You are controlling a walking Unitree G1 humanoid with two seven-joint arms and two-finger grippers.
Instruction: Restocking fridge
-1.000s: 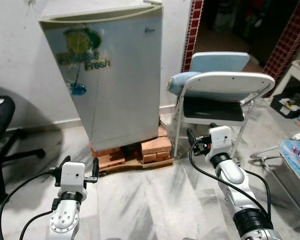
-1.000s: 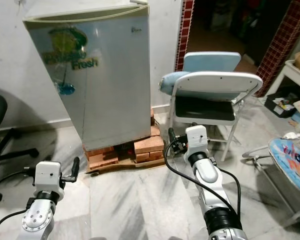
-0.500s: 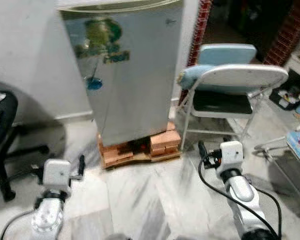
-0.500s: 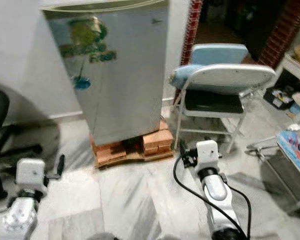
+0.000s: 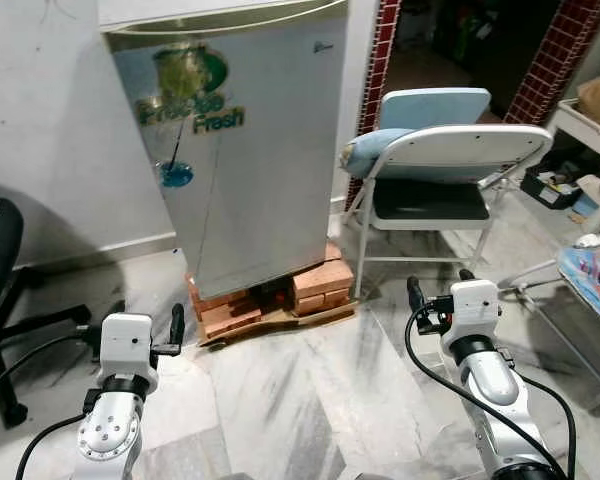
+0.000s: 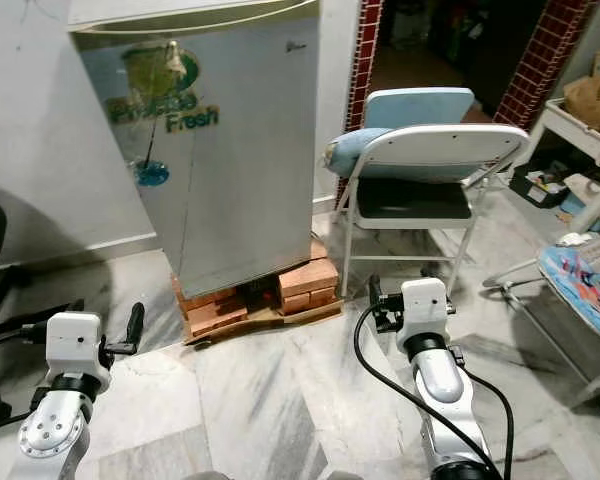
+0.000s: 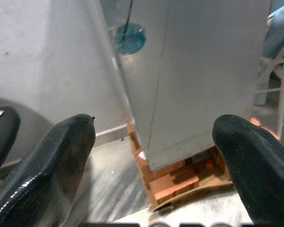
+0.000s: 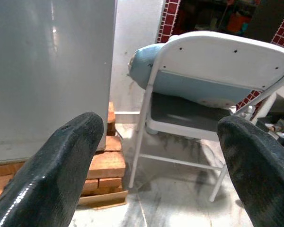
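Left eye view: a small silver fridge point(image 5: 250, 150), door closed and bearing a green "Fresh" sticker, stands on bricks point(image 5: 270, 295) against the white wall; its top is cut off. A white folding chair point(image 5: 445, 195) holding a blue cushion point(image 5: 380, 150) sits just beside it. Low over the marble floor point(image 5: 310, 400), the left tool point(image 5: 140, 325) and right tool point(image 5: 440, 295) both hang open, holding nothing.

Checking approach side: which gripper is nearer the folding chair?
Right. The right gripper hangs just in front of the folding chair; the left gripper is across the floor, before the fridge.
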